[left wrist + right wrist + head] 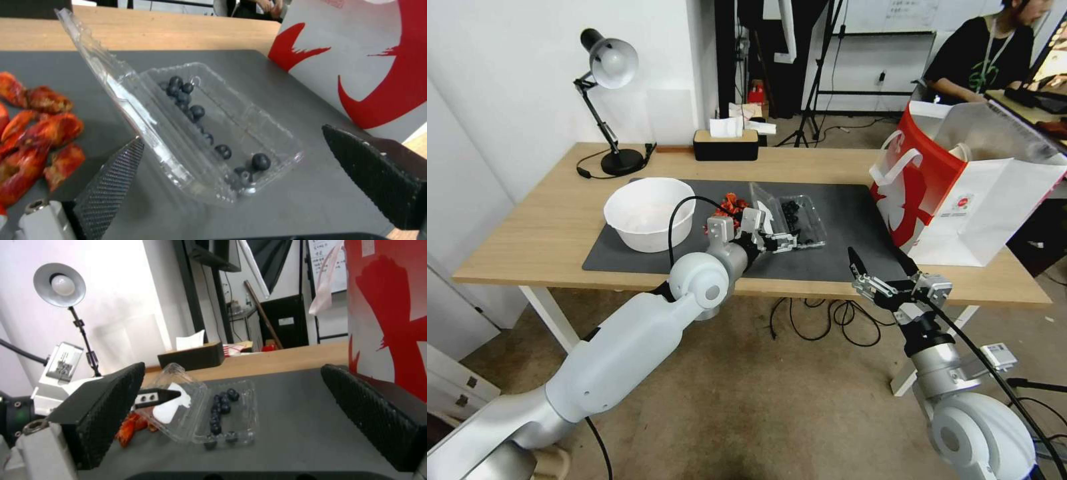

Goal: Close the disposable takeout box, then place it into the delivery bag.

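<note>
One clear takeout box (pixel 790 223) sits open on the dark mat (pixel 840 253), mid-table, w/ its lid (pixel 106 76) tilted up at an angle on the side toward the white bowl (pixel 649 213). Dark round bits (pixel 195 111) lie along the tray's floor. Left gripper (pixel 780 241) is at the box's near edge, jaws spread wide: one finger (pixel 113 180) sits just behind the raised lid, the other is out past the tray's far side, so box is btwn them; can't tell if the lid-side finger actually touches. Red food pieces (pixel 40 133) lie on the mat beside the lid, btwn box & bowl.

Delivery bag (pixel 960 187), red & white w/ white loop handles and foil lining, stands upright w/ its mouth open at the table's right end, partly on the mat, apart from the box.

Right gripper (pixel 884 267) hovers over the table's front edge, near the bag's lower corner, jaws open & empty, pointed toward the box.

Further back: black desk lamp (pixel 607 100) at the rear left corner, tissue box (pixel 726 140) at the rear edge.
</note>
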Robot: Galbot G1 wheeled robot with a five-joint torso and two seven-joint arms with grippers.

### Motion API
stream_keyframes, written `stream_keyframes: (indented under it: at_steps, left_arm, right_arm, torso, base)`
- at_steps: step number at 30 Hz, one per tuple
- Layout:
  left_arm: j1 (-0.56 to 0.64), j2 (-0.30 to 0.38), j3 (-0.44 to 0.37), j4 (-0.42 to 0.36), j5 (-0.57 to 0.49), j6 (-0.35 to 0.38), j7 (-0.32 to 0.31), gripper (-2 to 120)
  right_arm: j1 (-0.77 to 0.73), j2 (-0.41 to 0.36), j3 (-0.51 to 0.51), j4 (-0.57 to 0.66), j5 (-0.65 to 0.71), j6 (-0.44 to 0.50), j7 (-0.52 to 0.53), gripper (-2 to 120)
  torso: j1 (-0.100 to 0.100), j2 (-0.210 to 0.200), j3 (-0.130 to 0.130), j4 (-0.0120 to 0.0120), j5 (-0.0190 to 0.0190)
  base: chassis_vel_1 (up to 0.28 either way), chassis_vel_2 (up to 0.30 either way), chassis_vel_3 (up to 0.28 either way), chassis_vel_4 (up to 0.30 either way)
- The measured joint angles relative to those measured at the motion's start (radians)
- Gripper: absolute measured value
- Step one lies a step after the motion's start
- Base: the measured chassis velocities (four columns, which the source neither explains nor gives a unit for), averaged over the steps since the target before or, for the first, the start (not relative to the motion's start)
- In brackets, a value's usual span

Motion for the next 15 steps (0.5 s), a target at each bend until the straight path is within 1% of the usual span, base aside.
stream_keyframes:
  at_steps: [15]
  left_arm:
    - [-0.063, -0.037, 0.045, 0.024, -0.001, 0.009, -0.001, 100]
  right_arm:
    - [-0.010, -0.001, 0.017, 0.014, 0.002, 0.002, 0.000, 100]
  torso:
    - [0.000, 0.000, 0.000, 0.0000, 0.0000]
  base:
    - [0.000, 0.000, 0.000, 0.000]
